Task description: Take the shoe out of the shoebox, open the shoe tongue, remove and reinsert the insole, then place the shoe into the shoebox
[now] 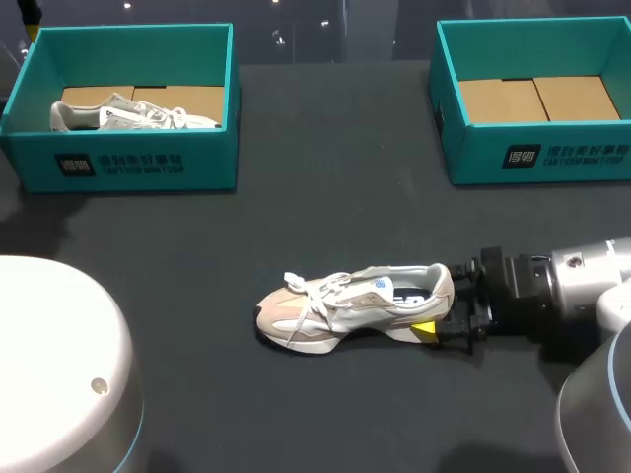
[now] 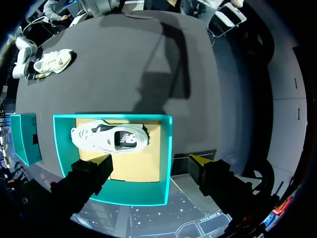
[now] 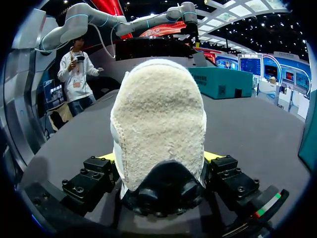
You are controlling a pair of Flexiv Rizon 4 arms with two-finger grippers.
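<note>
One shoe heel-clamped in right pincer; left pincer wide open (wrist view only)

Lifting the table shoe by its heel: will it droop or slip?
Probably light: the shoe looks mesh and foam. Toe may sag, as the right hand holds only the heel. Fuzzy heel fabric should resist slipping.

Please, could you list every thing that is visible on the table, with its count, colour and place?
table: one, dark grey, under everything.
shoeboxes: two, teal, open, along the far edge: left shoebox, right shoebox.
shoes: two, white and beige: boxed shoe inside the left shoebox, front shoe upright near the table's front.
right end effector: one, black with yellow tips, shut on the front shoe's heel.
left end effector: one, same colours, open, above the left shoebox.
</note>
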